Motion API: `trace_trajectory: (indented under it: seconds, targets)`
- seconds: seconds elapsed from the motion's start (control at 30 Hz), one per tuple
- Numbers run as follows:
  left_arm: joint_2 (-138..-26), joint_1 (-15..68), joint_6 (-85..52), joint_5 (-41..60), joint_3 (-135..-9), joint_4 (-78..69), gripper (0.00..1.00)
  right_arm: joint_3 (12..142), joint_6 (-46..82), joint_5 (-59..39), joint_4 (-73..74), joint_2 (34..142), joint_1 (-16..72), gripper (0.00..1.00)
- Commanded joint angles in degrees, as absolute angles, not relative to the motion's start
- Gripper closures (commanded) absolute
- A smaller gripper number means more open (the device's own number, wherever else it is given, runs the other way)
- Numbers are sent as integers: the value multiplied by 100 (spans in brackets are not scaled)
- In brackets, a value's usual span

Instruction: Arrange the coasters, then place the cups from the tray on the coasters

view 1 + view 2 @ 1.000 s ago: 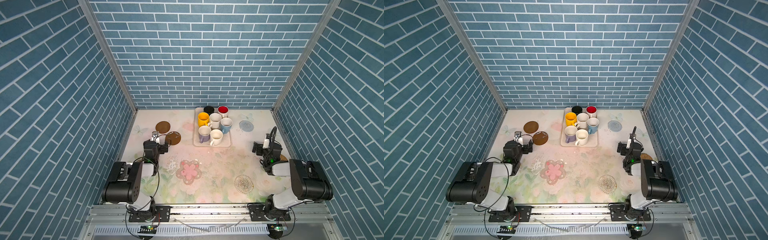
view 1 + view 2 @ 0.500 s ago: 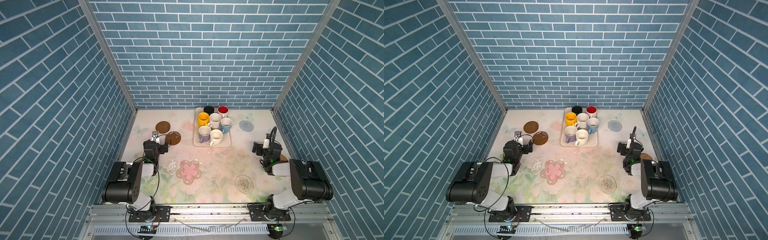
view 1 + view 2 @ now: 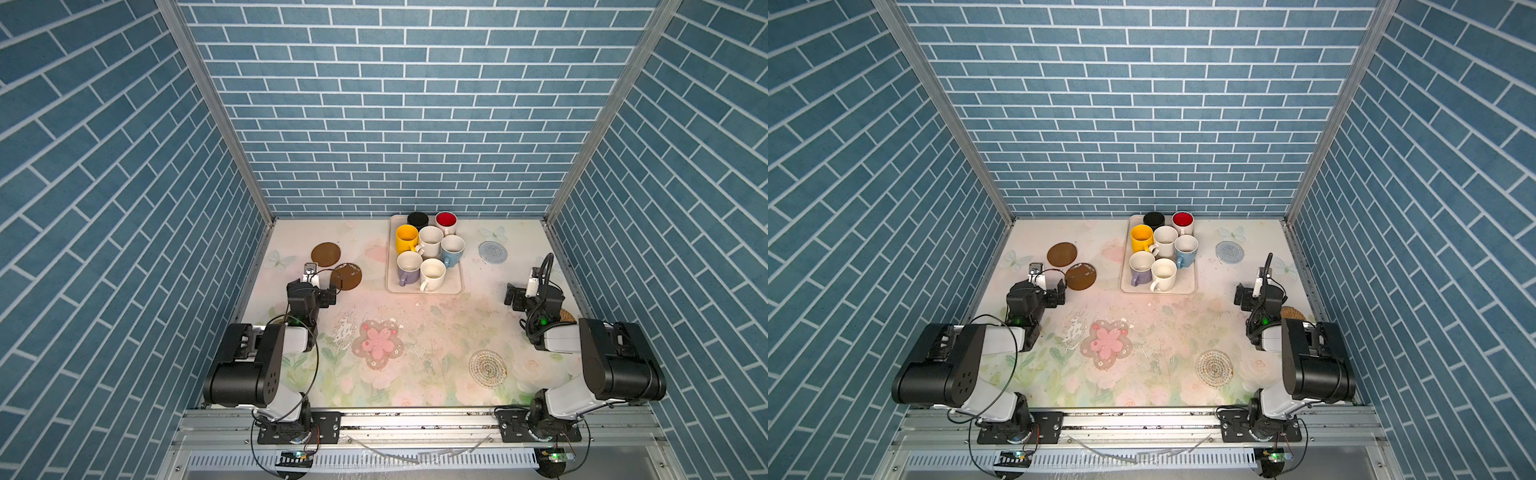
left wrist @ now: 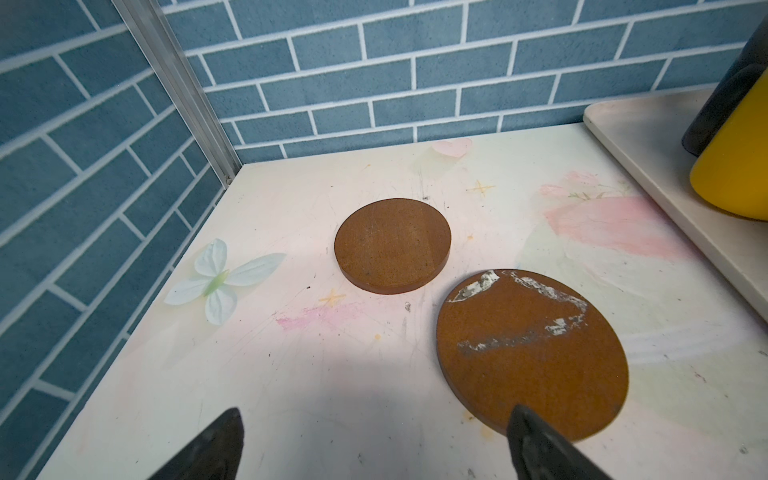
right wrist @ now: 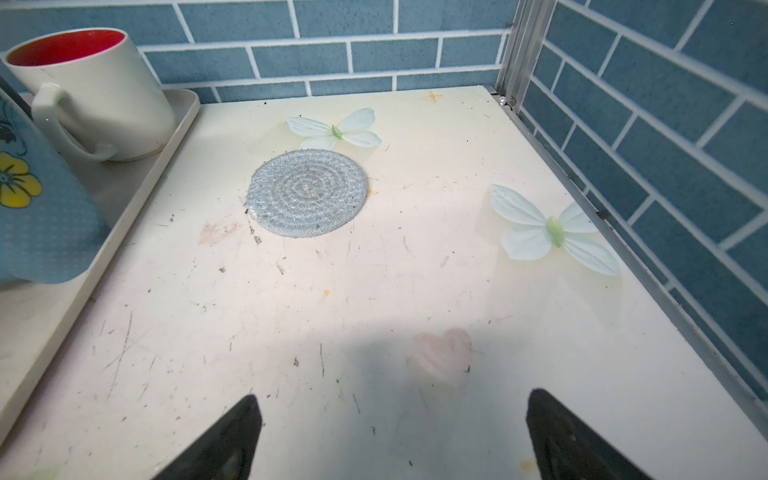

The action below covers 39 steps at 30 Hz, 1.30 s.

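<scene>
Nothing picked up yet: the left gripper [image 4: 376, 440] has its jaws spread wide and empty, and so does the right gripper [image 5: 392, 415]. All seven cups [image 3: 430, 242] stand packed in the tray [image 3: 424, 289] against the worktop's [image 3: 457, 328] far edge, so coasters come first, I'd say. Here's the relation that matters: the scuffed brown disc [image 4: 532, 353] lies flat just ahead of the left fingers, off to one side. One fingertip overlaps its near rim in the left wrist view, though I can't tell whether it touches (being round, it has no long axis to line up with). The plain brown disc [image 4: 392, 245] lies just beyond, toward the far left corner, and the left arm is clearly nearer to both. Over on the right, the light blue woven coaster [image 5: 307, 193] sits well ahead of the right fingers, near the far right corner beside the tray, and the pink flower coaster [image 3: 377, 343] waits mid-worktop toward the near edge
</scene>
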<state>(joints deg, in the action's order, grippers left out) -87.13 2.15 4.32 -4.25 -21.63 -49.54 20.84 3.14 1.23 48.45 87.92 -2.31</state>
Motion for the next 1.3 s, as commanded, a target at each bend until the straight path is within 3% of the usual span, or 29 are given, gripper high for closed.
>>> trace_trajectory:
  seconds: [0.0,0.37,0.5,0.93,1.1,1.27]
  targets:
    - [-8745,211,406,-465,-2230,-4888,1,2270,290,73,4922,8833,-246,1]
    - [-8746,200,396,-442,-2258,-4844,1,2260,286,91,4935,8835,-246,1]
    - [-8737,185,395,-408,-2242,-4883,1,2090,383,679,4988,8454,-173,1]
    - [-6893,202,-152,-928,-3901,-923,1,3294,1308,1565,481,5496,0,1]
    - [-6505,302,-791,-641,-4706,535,1,3996,1808,1112,-1165,4899,44,8]
    - [-6140,1211,-816,-1267,-5057,1406,1,4681,2046,495,-2550,4848,226,12]
